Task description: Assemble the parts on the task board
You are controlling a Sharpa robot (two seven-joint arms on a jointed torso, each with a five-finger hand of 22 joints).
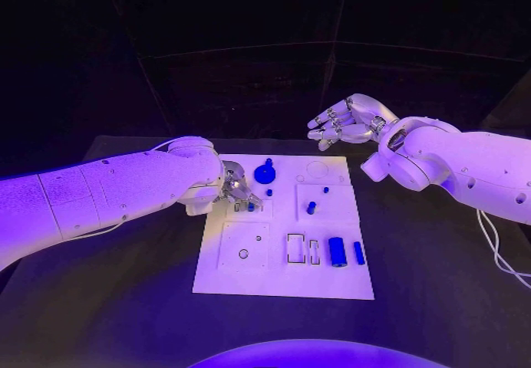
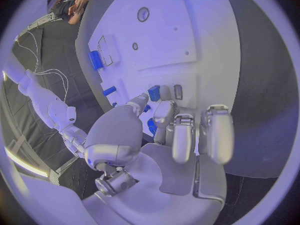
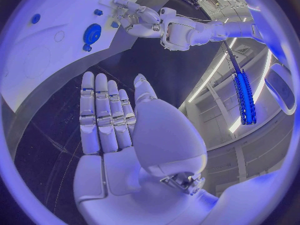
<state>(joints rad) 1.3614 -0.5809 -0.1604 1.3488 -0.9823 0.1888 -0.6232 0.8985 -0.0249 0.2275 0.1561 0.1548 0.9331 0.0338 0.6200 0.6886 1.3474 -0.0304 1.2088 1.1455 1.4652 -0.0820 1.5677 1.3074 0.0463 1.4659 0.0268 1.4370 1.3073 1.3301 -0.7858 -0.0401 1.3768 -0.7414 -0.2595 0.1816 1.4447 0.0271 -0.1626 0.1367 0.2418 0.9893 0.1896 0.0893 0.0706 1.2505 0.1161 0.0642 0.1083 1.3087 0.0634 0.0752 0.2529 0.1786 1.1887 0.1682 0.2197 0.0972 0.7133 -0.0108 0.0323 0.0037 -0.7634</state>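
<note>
Task board (image 1: 285, 280) white, mid-table. Left hand (image 1: 235, 192) hovers empty over board's left edge. Right hand (image 1: 345, 123) raised beyond board, fingers apart, holding nothing.

Task board (image 1: 222, 276): smooth, matt white plate. Parts (image 1: 338, 251): glossy blue plastic. Tabletop (image 1: 110, 307): black, matt, cloth-like covering. Arm shells (image 1: 110, 192): smooth, glossy white plastic. Fingers (image 3: 100, 115) of the right hand: white plastic segments with silver, metallic-looking joints.
</note>
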